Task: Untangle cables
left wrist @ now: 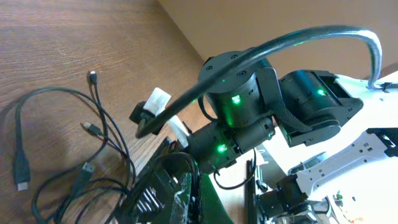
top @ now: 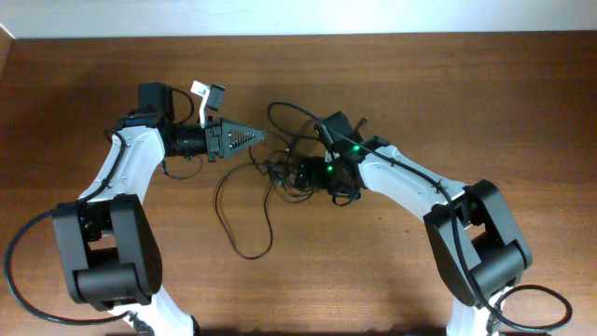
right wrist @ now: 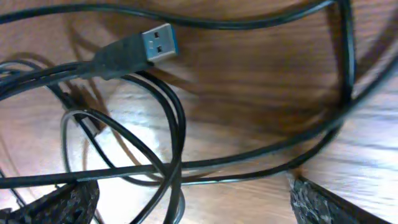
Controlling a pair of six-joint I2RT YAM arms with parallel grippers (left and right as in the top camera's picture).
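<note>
Several thin black cables [top: 244, 207] lie tangled on the wooden table [top: 466, 84], with loops trailing toward the front and one arc [top: 289, 114] at the back. My left gripper [top: 258, 138] points right at the tangle's upper left edge, its black fingers [left wrist: 186, 196] pressed shut; I cannot make out a cord between them. My right gripper [top: 318, 185] hovers low over the knot, open wide. Its two fingertips [right wrist: 320, 202] straddle crossing cables [right wrist: 177, 155] without pinching them. A USB plug [right wrist: 152, 45] lies just beyond. More cable ends and small plugs [left wrist: 92, 76] spread to the left.
The right arm's wrist [left wrist: 242, 118], with green lights, fills the left wrist view close ahead. A white tab [top: 207, 92] sits on the left gripper. The table's left edge [top: 7, 56] is far from the tangle.
</note>
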